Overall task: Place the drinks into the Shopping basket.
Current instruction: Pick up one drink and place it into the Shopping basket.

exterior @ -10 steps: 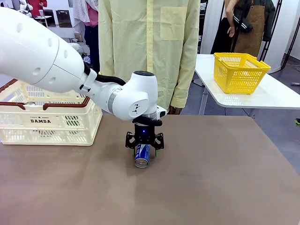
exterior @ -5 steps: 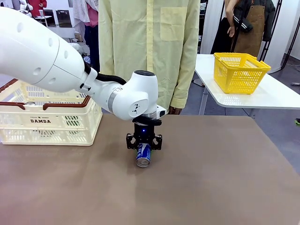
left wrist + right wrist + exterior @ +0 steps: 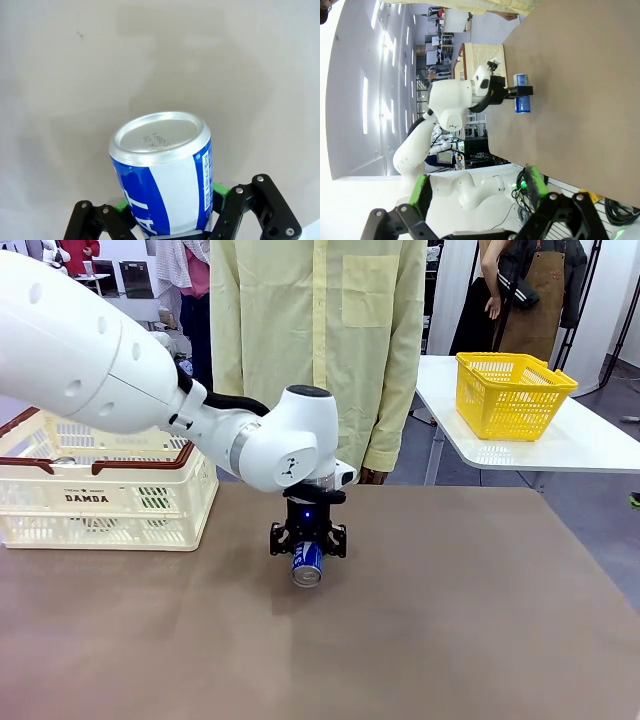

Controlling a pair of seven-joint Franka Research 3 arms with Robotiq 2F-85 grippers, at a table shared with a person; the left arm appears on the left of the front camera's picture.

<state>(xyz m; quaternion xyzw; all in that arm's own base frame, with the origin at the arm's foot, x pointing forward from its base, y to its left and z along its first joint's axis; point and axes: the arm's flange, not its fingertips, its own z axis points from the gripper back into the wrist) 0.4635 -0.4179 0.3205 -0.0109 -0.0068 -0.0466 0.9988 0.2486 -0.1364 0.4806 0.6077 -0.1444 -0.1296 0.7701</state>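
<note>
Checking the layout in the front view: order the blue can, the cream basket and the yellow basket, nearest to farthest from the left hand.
1. Blue can, held in the left hand, mid-table.
2. Cream basket, at the table's left.
3. Yellow basket, on the far right table.

Blue can (image 3: 307,567) with white lettering and silver top, cream-white basket (image 3: 110,502) with brown handles, brown table (image 3: 450,620)

Left gripper (image 3: 308,543) points down, jaws closed; right gripper (image 3: 476,192) jaws apart.
</note>
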